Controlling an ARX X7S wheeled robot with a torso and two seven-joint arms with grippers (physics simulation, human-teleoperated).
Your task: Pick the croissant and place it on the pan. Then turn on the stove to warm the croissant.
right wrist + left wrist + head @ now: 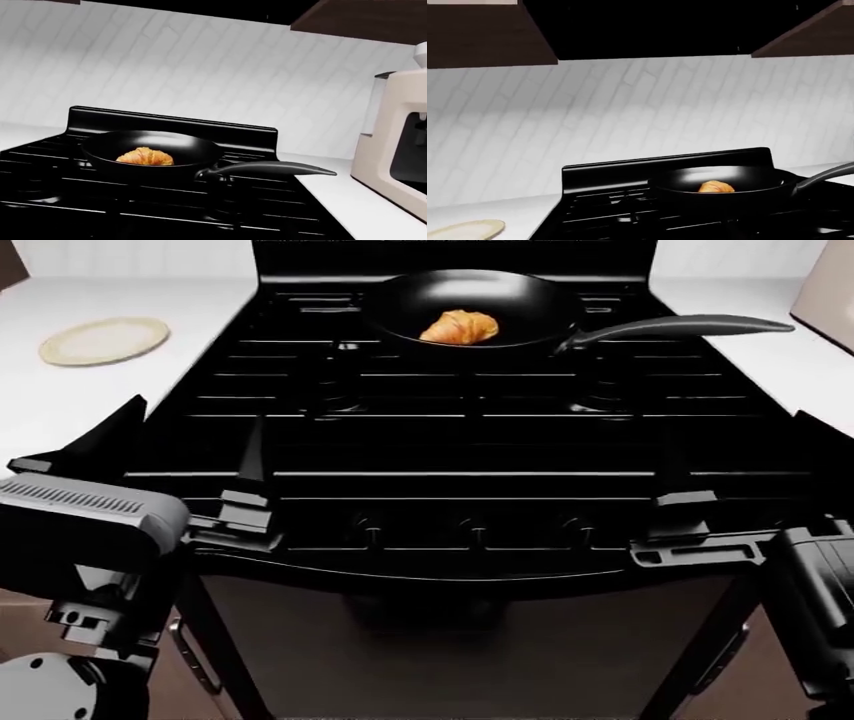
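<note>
Both arms low at near edge of head view, held apart. Left arm at near left: grey ribbed housing, black links, round joint below. Right arm at near right: black links only. Left gripper and right gripper point far, fingers dark; jaw gap unclear. Neither holds anything visible. Wrist views show no fingers.

Head looks down; both wrists look level, sharing the pan.

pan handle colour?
Dull dark grey, lighter than the pan. The handle shows best in the right wrist view.
</note>
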